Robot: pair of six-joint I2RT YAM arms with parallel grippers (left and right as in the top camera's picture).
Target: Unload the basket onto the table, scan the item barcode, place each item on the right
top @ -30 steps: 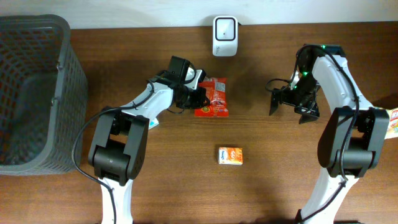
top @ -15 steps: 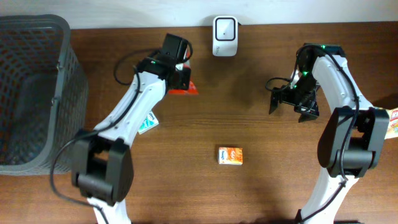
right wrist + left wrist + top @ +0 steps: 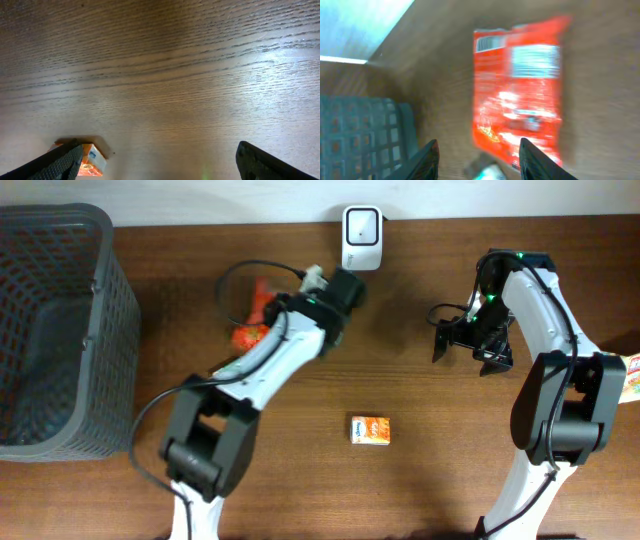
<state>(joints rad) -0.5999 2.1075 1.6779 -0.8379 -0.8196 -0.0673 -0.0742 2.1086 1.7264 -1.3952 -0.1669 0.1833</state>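
The red packet [image 3: 254, 313] is on the far left part of the tabletop [image 3: 430, 430], between the grey basket [image 3: 50, 330] and the left arm [image 3: 285, 348]. It looks blurred in both views that show it, so I cannot tell whether it lies flat on the wood or is a little above it. In the left wrist view its side with the barcode [image 3: 490, 44] is turned to the camera, and the barcode is at the corner farthest from the fingers. The left gripper [image 3: 479, 147] points at the packet. Its jaws are open, the 2 fingers [image 3: 426, 160] are apart, and they grip nothing. The white scanner [image 3: 361, 225] stands at the far edge of the tabletop, near the wrist of the left arm and to the right of the packet. The right gripper [image 3: 160, 160] hovers over bare wood on the right side, well apart from the packet, with its jaws wide open. A small orange box [image 3: 370, 430] lies on the near side, about the middle, and 1 corner of it shows beside a finger in the right wrist view.
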